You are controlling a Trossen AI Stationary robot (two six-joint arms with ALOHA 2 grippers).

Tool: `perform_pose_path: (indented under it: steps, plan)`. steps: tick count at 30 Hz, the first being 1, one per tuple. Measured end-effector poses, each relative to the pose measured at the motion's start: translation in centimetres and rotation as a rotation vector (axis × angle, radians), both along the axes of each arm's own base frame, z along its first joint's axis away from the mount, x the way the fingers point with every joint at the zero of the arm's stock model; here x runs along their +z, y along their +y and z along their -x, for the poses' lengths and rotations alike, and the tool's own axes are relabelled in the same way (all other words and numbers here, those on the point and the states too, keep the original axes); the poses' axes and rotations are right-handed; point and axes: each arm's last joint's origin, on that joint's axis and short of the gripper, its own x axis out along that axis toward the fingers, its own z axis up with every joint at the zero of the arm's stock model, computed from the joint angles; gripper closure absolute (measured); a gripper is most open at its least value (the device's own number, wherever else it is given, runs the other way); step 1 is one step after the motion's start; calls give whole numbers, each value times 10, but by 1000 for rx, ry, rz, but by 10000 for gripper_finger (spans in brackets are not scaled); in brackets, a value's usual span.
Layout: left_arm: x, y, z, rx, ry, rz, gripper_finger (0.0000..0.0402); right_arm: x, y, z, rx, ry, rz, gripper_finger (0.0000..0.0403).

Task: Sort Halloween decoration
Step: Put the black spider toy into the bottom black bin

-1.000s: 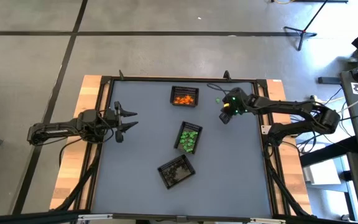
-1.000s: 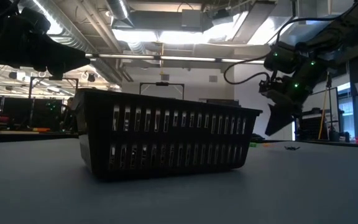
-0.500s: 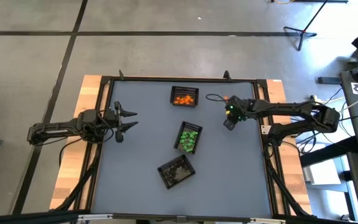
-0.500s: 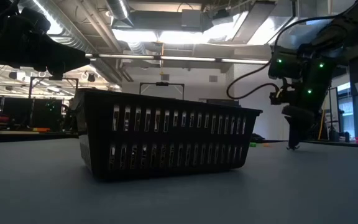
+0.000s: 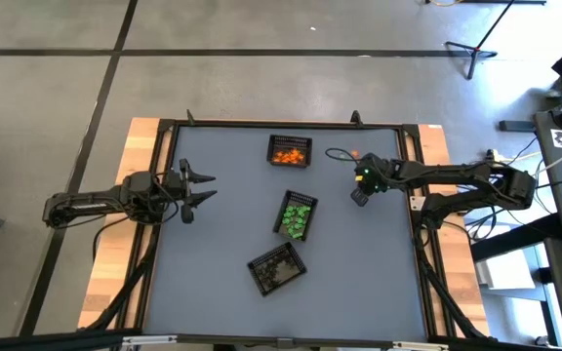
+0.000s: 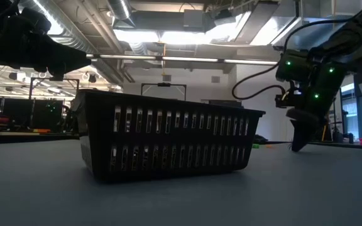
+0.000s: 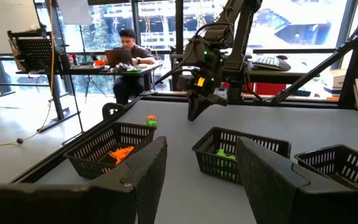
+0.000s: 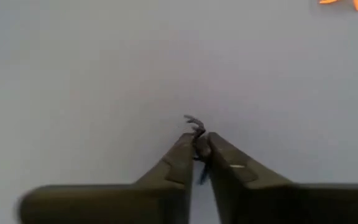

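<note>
My right gripper (image 8: 197, 155) points down at the table's far right part (image 5: 358, 198) and is shut on a tiny black trinket (image 8: 196, 127); in the low view its tips (image 6: 296, 146) reach the tabletop. A loose orange trinket (image 8: 342, 3) lies on the table nearby, and an orange and green pair (image 7: 149, 119) shows in the left wrist view. Three black mesh baskets hold orange (image 5: 289, 153), green (image 5: 298, 216) and black (image 5: 277, 268) trinkets. My left gripper (image 5: 200, 189) hovers open at the table's left side. My right gripper pinches the tiny black trinket (image 8: 197, 132) between the very ends of its two fingers, coming from above and pointing down. A curled leg of it (image 8: 191, 119) sticks out beyond the tips. The trinket is at the tabletop; whether it is lifted clear, I cannot tell.
A thin cable loop (image 5: 335, 154) hangs in the air from my right arm. The nearest basket (image 6: 165, 141) fills the low view's middle. Beyond the table a person (image 7: 128, 43) sits at a desk. Open tabletop (image 5: 379, 273) lies toward the near right.
My right gripper has moved a little toward the table's near edge and come down from above the table until its tips stand at the black trinket on the tabletop. The left arm has kept still.
</note>
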Motion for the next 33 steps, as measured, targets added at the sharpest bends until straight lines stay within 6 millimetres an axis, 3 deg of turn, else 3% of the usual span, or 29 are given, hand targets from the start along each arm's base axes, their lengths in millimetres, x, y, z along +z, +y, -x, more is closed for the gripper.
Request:
perform_pose_path:
  steps: [3, 8, 14, 18, 25, 29, 33]
  plan:
    - [0, 0, 0, 0, 0, 0, 213, 0, 0, -1, 16, -20, -11, 391]
    - [0, 0, 0, 0, 0, 0, 213, 7, 1, -6, 34, -59, -39, 378]
    - [0, 0, 0, -1, 1, 0, 213, 33, 17, -29, 199, -228, -90, 397]
    - [0, 0, 0, 0, 0, 0, 213, 56, 43, -52, 353, -352, -87, 386]
    - [0, 0, 0, 0, 0, 0, 213, 94, 107, -89, 631, -661, -75, 388]
    - [0, 0, 0, 0, 1, 0, 213, 101, 142, -107, 758, -728, -81, 389]
    - [0, 0, 0, 0, 0, 0, 213, 95, 168, -130, 801, -687, -69, 381]
